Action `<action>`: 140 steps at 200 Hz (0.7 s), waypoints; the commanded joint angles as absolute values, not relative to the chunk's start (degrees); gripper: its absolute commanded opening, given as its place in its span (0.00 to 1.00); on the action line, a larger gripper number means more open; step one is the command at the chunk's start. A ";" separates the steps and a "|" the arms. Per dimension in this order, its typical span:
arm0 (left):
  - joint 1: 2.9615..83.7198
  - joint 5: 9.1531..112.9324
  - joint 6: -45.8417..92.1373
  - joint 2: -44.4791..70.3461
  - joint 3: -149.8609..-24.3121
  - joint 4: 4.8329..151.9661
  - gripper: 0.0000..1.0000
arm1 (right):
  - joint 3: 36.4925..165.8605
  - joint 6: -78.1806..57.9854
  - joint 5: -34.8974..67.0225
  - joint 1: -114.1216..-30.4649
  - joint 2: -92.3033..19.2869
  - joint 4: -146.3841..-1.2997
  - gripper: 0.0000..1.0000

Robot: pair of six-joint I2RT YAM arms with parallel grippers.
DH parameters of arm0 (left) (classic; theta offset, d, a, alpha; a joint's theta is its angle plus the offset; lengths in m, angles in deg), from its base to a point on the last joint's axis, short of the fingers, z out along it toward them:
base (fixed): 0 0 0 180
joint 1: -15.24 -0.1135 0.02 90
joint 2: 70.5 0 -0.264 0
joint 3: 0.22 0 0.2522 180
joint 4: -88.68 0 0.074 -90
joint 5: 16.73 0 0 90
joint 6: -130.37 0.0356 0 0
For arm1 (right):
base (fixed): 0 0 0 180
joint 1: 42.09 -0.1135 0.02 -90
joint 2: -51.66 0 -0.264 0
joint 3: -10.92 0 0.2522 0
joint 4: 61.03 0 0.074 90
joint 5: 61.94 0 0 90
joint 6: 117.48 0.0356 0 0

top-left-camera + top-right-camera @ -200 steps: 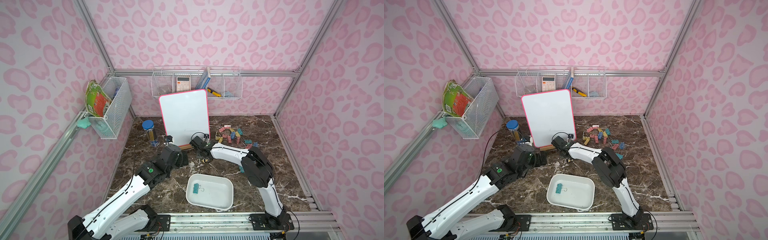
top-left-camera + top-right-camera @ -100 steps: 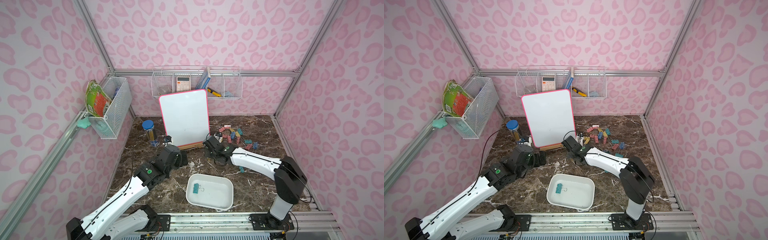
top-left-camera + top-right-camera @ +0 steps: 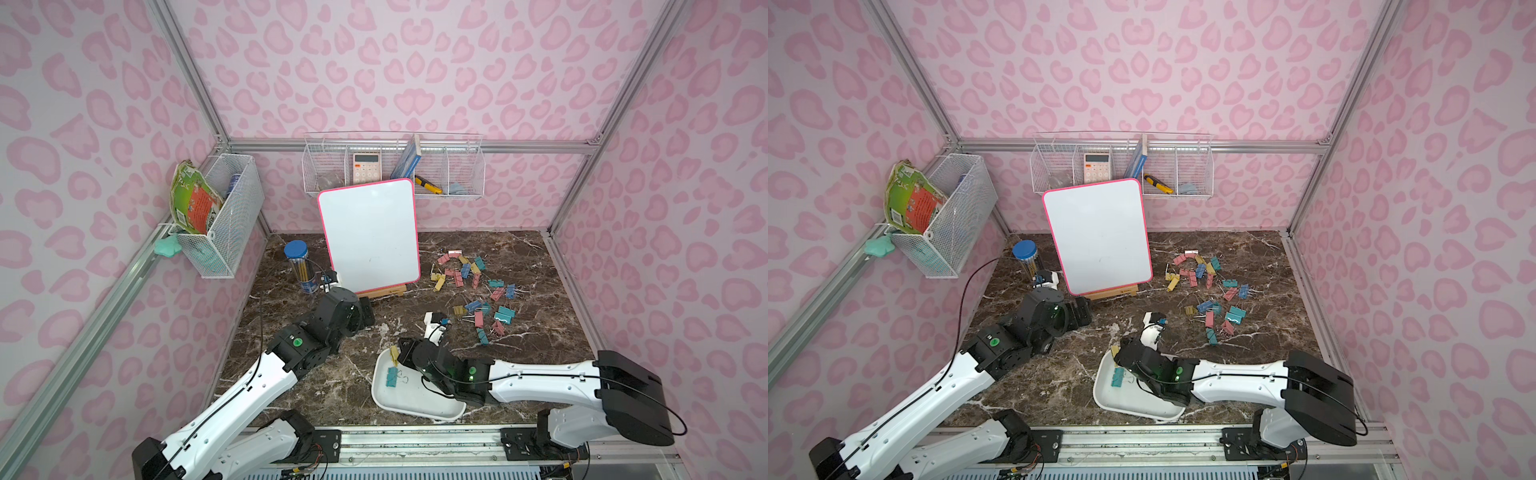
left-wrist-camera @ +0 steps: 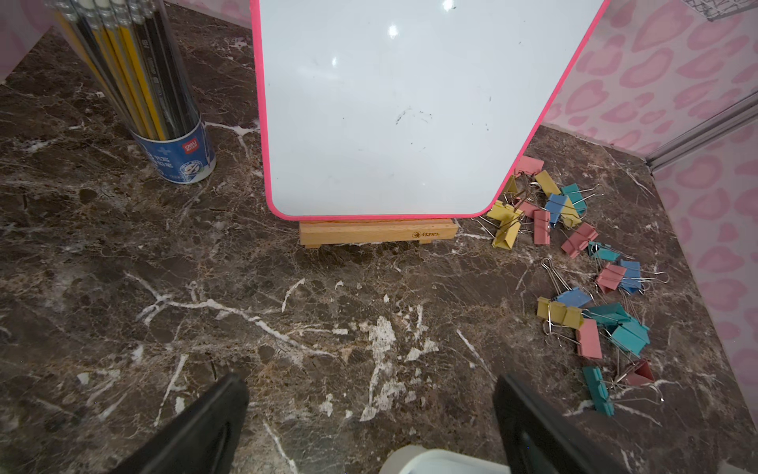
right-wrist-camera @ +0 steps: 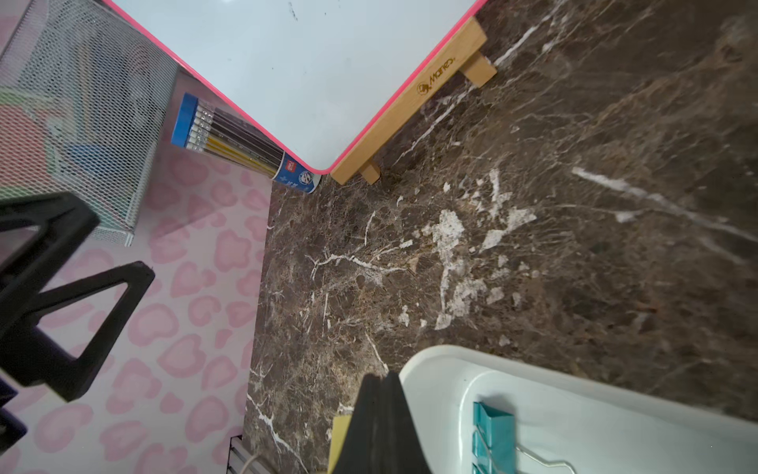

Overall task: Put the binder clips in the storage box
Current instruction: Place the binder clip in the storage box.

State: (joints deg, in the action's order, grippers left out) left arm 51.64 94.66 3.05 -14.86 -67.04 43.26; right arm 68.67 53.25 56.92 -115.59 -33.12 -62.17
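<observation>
In both top views we see the right arm (image 3: 540,376) lying low and nearly level, stretched from its base at 5 o'clock across the worktop (image 3: 353,390) toward 9 o'clock. Its wrist hangs over the storage box (image 3: 415,405), which sits at 6 o'clock. The right end effector (image 3: 395,355) is pinched closed on a yellow binder clip (image 3: 393,352) at the box's 11 o'clock corner, by the rim. One teal binder clip (image 3: 391,376) lies inside the box. The loose binder clips (image 3: 496,294) are scattered at 2 o'clock, well apart from the box. The left arm (image 3: 249,386) climbs from 7 o'clock, elbow raised, and the left end effector (image 3: 368,311) points toward the whiteboard (image 3: 370,237) at 12 o'clock.

From the left wrist we find that end effector spread wide and empty, both black fingers (image 4: 205,422) over bare marble, facing the board's wooden stand (image 4: 377,234).

From the right wrist we see the fingers (image 5: 379,414) pressed together, a yellow sliver beside them, just beside the box's rim.
</observation>
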 commanded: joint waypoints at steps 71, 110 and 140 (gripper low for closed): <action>51.30 91.99 3.19 -18.09 -67.03 39.65 0.98 | 66.85 64.87 55.83 -116.51 -41.09 -56.30 0.00; 51.24 89.33 3.25 -14.97 -69.36 39.41 0.80 | 65.65 59.84 57.60 -116.53 -36.91 -54.30 0.50; 51.12 86.10 2.59 -9.22 -73.91 40.29 0.53 | 63.30 53.29 63.32 -116.25 -25.71 -57.26 0.56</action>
State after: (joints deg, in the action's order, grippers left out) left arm 51.29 89.41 3.05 -12.80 -70.62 39.63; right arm 64.83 60.02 57.43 -116.42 -32.42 -57.27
